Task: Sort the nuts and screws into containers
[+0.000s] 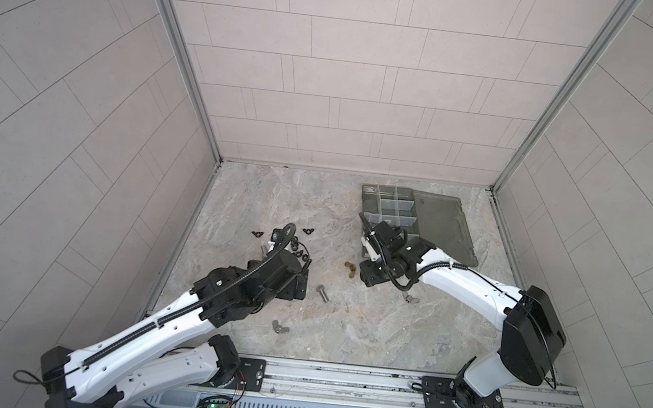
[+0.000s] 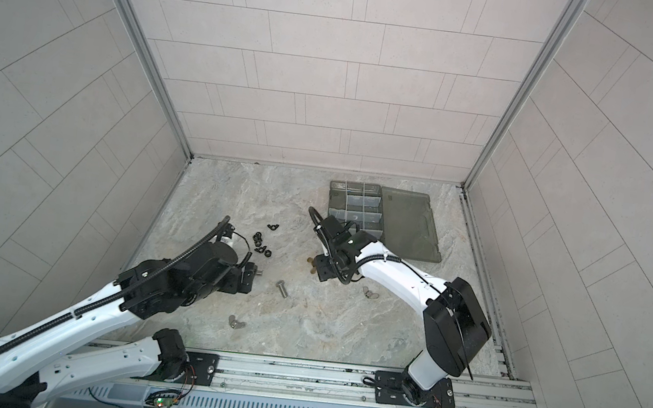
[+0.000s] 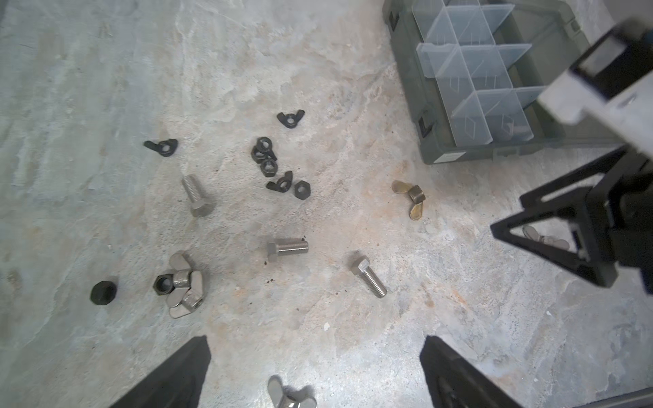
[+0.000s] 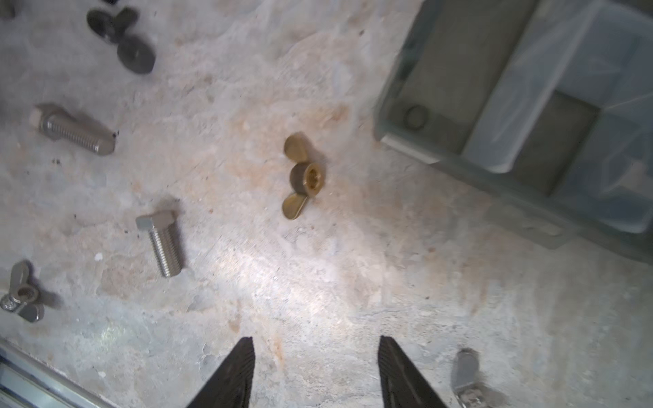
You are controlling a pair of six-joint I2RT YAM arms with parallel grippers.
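Three silver screws (image 3: 288, 248) lie loose on the stone table, one of them showing in a top view (image 1: 322, 292). Black nuts (image 3: 268, 159) cluster beyond them, and silver wing nuts (image 3: 183, 282) are piled to one side. A brass wing nut (image 4: 302, 176) lies beside the smoky-grey box of containers (image 3: 487, 155). My left gripper (image 3: 315, 339) is open over bare table, with a silver wing nut (image 3: 289, 395) under it. My right gripper (image 4: 316, 338) is open and holds nothing; the brass nut lies ahead of it and a silver wing nut (image 4: 466, 374) beside one finger.
The box's hinged lid (image 1: 444, 222) lies flat to the right of its compartments (image 1: 389, 208), near the back right corner. Tiled walls close in three sides. An aluminium rail (image 1: 338, 376) carrying both arm bases runs along the front edge.
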